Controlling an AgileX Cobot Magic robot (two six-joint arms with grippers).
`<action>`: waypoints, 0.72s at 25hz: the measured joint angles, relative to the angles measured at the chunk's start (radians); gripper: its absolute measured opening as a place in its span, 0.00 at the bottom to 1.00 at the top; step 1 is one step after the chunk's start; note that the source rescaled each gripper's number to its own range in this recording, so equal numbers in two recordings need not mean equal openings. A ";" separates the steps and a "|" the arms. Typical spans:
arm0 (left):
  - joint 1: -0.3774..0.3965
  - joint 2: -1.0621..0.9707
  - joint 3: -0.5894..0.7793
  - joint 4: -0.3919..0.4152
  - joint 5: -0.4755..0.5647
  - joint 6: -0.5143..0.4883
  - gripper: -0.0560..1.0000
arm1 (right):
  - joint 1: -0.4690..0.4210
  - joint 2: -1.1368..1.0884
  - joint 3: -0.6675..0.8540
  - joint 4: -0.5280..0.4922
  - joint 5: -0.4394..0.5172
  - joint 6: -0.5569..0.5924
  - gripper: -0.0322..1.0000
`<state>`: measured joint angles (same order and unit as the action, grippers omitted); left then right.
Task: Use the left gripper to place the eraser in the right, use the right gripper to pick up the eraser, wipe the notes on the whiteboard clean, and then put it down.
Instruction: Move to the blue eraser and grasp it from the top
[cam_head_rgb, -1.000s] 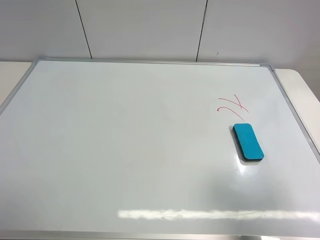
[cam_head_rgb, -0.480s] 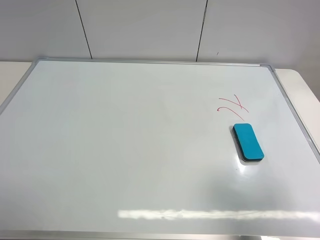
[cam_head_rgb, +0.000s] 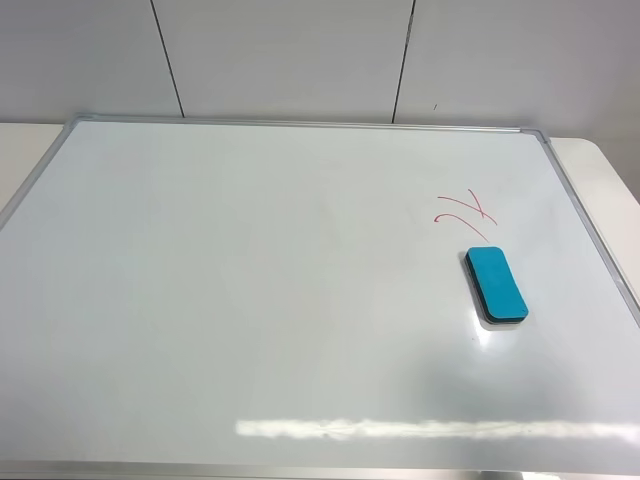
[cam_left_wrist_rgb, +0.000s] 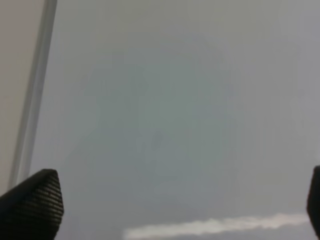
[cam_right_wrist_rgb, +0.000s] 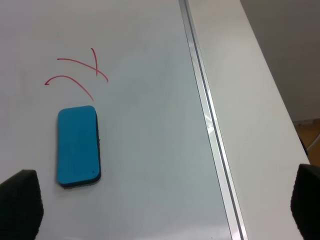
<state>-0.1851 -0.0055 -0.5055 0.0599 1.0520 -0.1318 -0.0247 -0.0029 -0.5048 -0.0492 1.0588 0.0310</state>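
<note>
The teal-blue eraser (cam_head_rgb: 496, 284) lies flat on the right part of the whiteboard (cam_head_rgb: 250, 280), just below the red notes (cam_head_rgb: 464, 213). No arm shows in the high view. In the right wrist view the eraser (cam_right_wrist_rgb: 77, 146) lies below the notes (cam_right_wrist_rgb: 80, 73), and the right gripper (cam_right_wrist_rgb: 165, 210) is open and empty above the board, its fingertips (cam_right_wrist_rgb: 20, 202) at the frame's corners. In the left wrist view the left gripper (cam_left_wrist_rgb: 175, 205) is open and empty over bare whiteboard (cam_left_wrist_rgb: 165, 125), beside the silver frame (cam_left_wrist_rgb: 35, 95).
The whiteboard's silver frame (cam_right_wrist_rgb: 207, 120) runs beside the eraser, with the cream tabletop (cam_right_wrist_rgb: 250, 100) beyond it. A white panelled wall (cam_head_rgb: 300, 55) stands behind the board. A bright light streak (cam_head_rgb: 430, 430) reflects near the board's front edge.
</note>
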 joint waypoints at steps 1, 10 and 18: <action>0.015 0.000 0.000 0.000 0.000 0.000 0.99 | 0.000 0.000 0.000 0.000 0.000 0.000 1.00; 0.144 0.000 0.000 -0.022 0.000 0.001 0.99 | 0.000 0.000 0.000 0.000 0.000 0.000 1.00; 0.144 0.000 0.000 -0.024 0.000 0.001 0.99 | 0.000 0.000 0.000 0.000 0.000 0.000 1.00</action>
<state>-0.0406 -0.0055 -0.5055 0.0361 1.0520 -0.1310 -0.0247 -0.0029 -0.5048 -0.0492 1.0588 0.0310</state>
